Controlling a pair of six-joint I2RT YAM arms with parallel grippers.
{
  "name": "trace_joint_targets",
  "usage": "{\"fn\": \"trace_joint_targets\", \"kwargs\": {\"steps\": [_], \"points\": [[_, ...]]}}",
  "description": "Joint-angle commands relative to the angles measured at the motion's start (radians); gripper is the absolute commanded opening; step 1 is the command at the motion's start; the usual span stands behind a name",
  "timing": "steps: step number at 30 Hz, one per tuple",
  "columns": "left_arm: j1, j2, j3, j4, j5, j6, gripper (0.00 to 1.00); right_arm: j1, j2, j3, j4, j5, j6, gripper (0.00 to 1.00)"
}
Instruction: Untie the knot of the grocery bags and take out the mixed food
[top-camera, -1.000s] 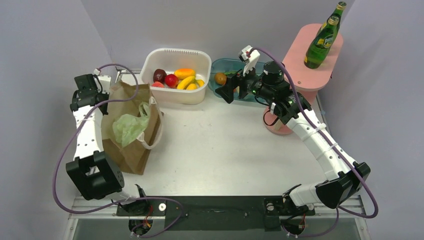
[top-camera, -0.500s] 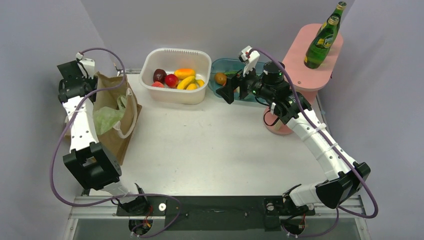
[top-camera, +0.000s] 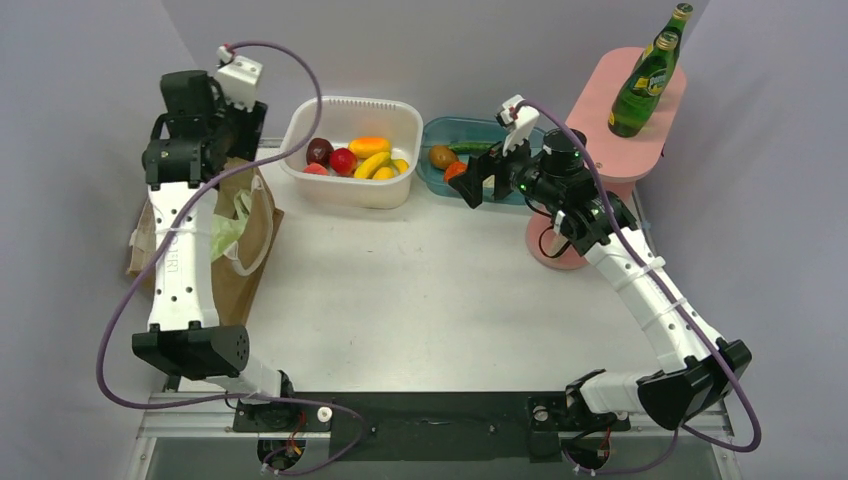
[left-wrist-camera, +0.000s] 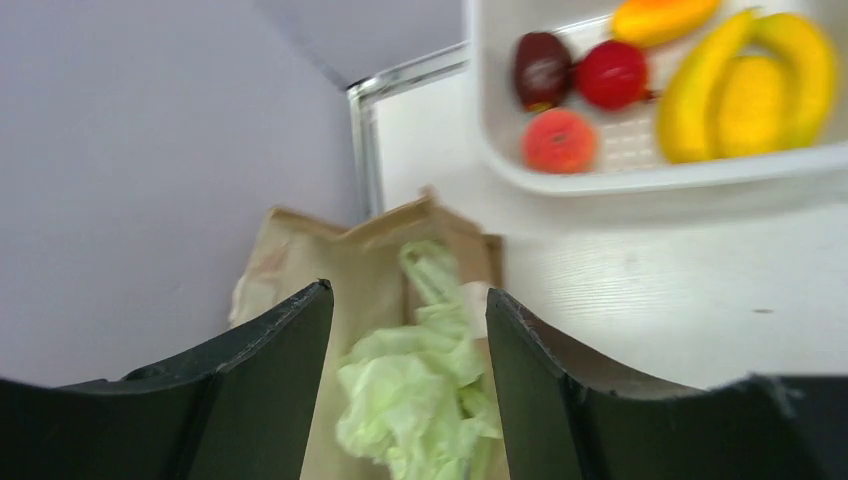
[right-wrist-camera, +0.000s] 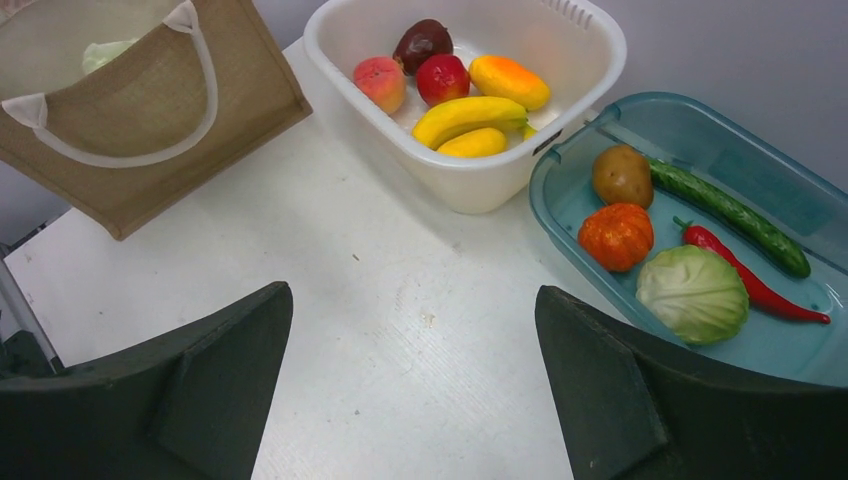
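The brown paper bag (top-camera: 250, 240) lies at the table's left edge, white loop handle (right-wrist-camera: 130, 155) toward the middle. The pale green plastic bag (left-wrist-camera: 425, 400) sits crumpled in its mouth. My left gripper (top-camera: 222, 140) hangs open above the bag's far end; in the left wrist view its fingers (left-wrist-camera: 270, 350) frame the green plastic without touching it. My right gripper (right-wrist-camera: 412, 292) is open and empty over bare table in front of the teal tray (top-camera: 440, 128). A banana (right-wrist-camera: 470, 115) and red fruits (right-wrist-camera: 442, 77) lie in the white basket (top-camera: 352, 192). A cabbage (right-wrist-camera: 692, 293) and red chilli (right-wrist-camera: 750, 280) lie in the tray.
A green glass bottle (top-camera: 648, 75) stands on a pink stand (top-camera: 600, 120) at the back right. The tray also holds a cucumber (right-wrist-camera: 730, 215), a potato (right-wrist-camera: 622, 175) and an orange round fruit (right-wrist-camera: 616, 237). Grey walls close in on the left and back.
My left gripper dragged the paper bag to the left, opened, let go and rose toward the back. My right gripper shifted slightly right, still open.
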Motion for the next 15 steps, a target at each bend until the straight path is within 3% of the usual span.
{"fn": "trace_joint_targets", "kwargs": {"steps": [1, 6, 15], "points": [[-0.162, 0.026, 0.100, -0.145, 0.059, -0.064, 0.56, -0.025, -0.083, -0.039, 0.030, 0.032, -0.010, 0.88], [-0.302, 0.052, 0.072, -0.149, 0.142, -0.202, 0.56, -0.065, -0.147, -0.114, 0.029, 0.044, -0.024, 0.88], [-0.324, -0.005, -0.224, -0.009, 0.196, -0.398, 0.56, -0.083, -0.285, -0.325, -0.004, 0.043, -0.099, 0.89]]}}
